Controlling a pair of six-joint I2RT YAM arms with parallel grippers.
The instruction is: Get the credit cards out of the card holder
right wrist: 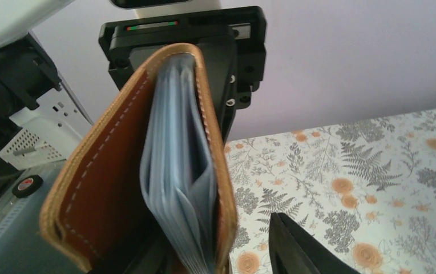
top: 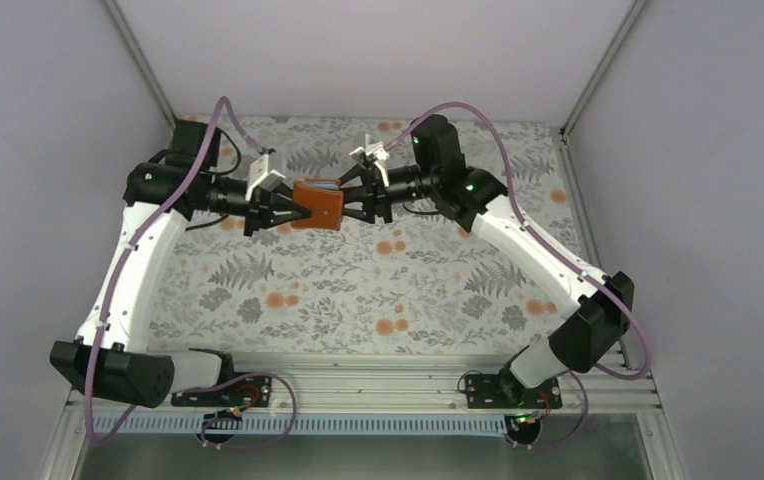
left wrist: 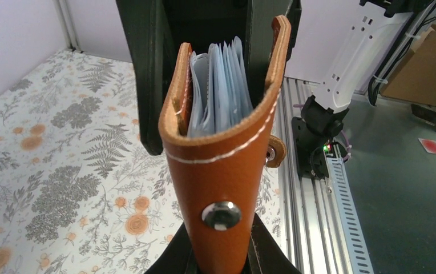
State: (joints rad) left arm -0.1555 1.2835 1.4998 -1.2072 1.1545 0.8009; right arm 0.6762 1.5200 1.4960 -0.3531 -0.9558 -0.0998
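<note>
Brown leather folding card holder [left wrist: 221,171], clamped in left gripper [top: 296,212] above floral table [top: 358,290], right gripper [top: 349,204] spread apart around its open edge.

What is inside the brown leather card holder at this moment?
Inside the card holder, pale grey-blue pockets stand packed between the leather covers. Whether credit cards sit in them cannot be seen; the pockets hide their contents.

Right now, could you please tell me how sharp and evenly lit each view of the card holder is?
Top external: even light, card holder small but sharp. Left wrist: holder crisp, snap stud glinting. Right wrist: close, pale pockets slightly soft, tablecloth clear.
</note>
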